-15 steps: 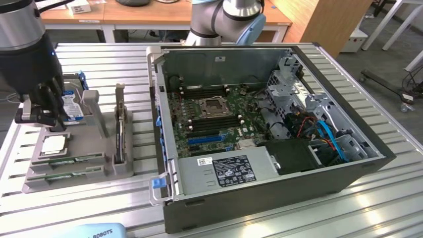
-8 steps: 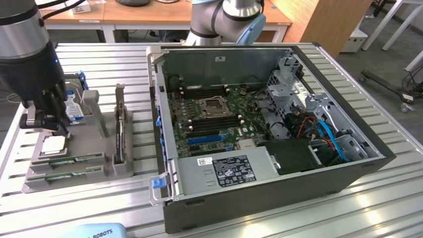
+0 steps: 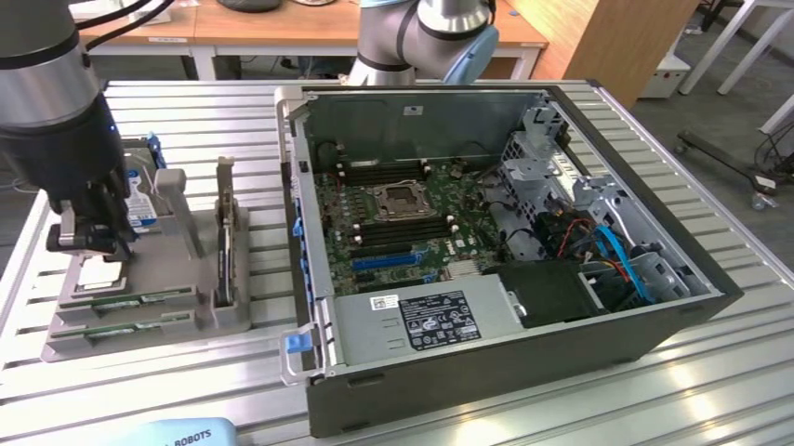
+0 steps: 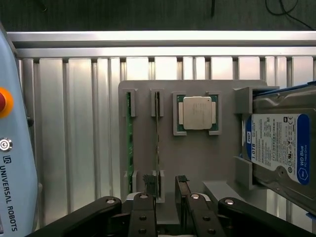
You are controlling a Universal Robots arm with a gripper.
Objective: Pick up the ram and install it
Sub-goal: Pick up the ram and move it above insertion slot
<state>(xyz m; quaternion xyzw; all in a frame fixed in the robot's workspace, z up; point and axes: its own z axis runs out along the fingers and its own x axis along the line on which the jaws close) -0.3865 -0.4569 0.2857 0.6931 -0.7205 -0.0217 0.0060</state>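
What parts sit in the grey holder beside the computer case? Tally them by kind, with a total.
Ram sticks: 2
Processor chip: 1
Hard drive: 1
Expansion card: 1
Total: 5

Printed lengthwise on the pale blue housing: "UNIVERSAL ROBOTS", beside a small round logo. On a pale blue cover at the exterior view's lower edge: "ROBOTS". On the hard drive label: "WD Blue" and "1.0TB" (smaller print unreadable). On the power supply sticker: nothing legible.
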